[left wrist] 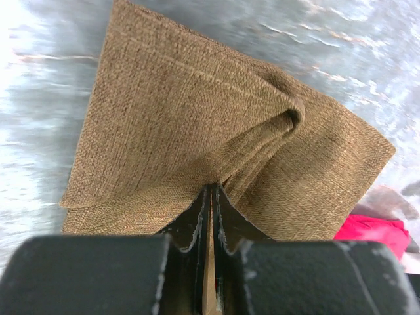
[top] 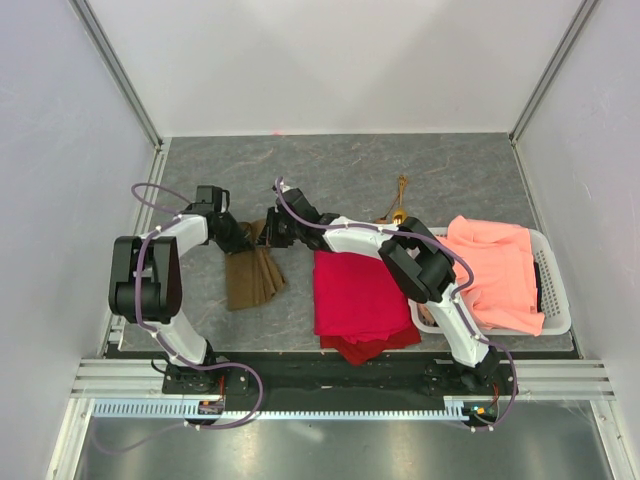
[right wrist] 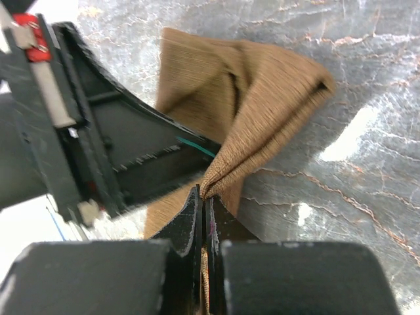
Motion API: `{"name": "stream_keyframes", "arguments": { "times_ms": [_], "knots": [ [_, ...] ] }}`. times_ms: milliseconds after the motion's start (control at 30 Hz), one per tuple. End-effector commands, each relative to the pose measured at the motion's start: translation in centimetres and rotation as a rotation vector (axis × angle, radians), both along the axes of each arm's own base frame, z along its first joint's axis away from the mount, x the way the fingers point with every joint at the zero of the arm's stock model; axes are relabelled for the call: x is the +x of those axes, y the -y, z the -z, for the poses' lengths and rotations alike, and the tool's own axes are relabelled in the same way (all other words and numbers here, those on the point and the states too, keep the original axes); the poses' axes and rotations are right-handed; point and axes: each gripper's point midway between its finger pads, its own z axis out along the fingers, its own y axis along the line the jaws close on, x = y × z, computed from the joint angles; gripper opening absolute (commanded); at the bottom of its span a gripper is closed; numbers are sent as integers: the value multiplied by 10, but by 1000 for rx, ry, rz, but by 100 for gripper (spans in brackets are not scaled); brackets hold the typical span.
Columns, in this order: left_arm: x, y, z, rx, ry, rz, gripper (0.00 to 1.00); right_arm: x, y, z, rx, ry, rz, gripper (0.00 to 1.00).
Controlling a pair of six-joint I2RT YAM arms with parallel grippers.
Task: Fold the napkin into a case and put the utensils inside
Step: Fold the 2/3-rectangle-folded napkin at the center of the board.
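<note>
The olive-brown napkin [top: 252, 278] lies folded in loose layers on the table, left of centre, its far end lifted and bunched. My left gripper [top: 243, 235] is shut on that raised end, and cloth shows between its tips [left wrist: 212, 190]. My right gripper [top: 268, 232] is shut on a pinched fold of the napkin [right wrist: 262, 98] right beside it, fabric caught at its tips [right wrist: 205, 195]. No neat case shape shows. The gold utensils [top: 398, 205] lie at the back, right of both grippers.
A bright red cloth [top: 360, 300] lies spread just right of the napkin. A salmon-orange cloth [top: 495, 272] fills a white basket [top: 555, 290] at the right. The left gripper's body [right wrist: 118, 151] stands close against my right fingers.
</note>
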Motion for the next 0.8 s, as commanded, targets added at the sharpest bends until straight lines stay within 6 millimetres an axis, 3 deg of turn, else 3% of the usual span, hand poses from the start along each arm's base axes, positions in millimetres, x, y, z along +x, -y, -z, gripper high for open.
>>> {"name": "stream_keyframes", "arguments": {
  "times_ms": [0,267,400,567,767],
  "knots": [
    [-3,24,5,-81,-3,15,9,9,-13,-50,82,77,13,0],
    [-6,7,-36,-43,86,16,9,13,-11,-41,52,68,29,0],
    [-11,-17,-44,-5,90,-30,9,13,-10,-42,39,77,31,0],
    [-22,-35,-33,81,63,-76,9,15,-9,-43,25,85,30,0],
    [-25,-25,-9,28,34,-76,8,13,-6,-40,4,78,31,0]
  ]
}}
